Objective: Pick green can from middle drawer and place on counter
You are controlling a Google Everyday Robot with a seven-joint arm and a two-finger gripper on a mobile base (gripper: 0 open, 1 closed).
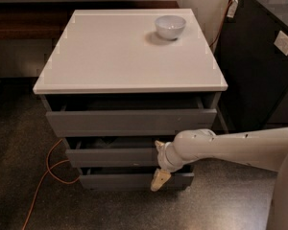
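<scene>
The counter [120,56] is a white slab on top of a grey cabinet. Below it, the middle drawer [113,156] is pulled out a little, and its inside is dark. The green can is not in view. My gripper [159,177] hangs at the right end of the middle drawer's front panel, pointing down over the bottom drawer's front. The white arm [230,145] reaches in from the right.
A white bowl [170,26] stands at the back right of the counter. The top drawer [129,121] and bottom drawer [129,181] are also slightly open. A black cabinet [264,56] stands close on the right. An orange cable [45,176] lies on the floor at the left.
</scene>
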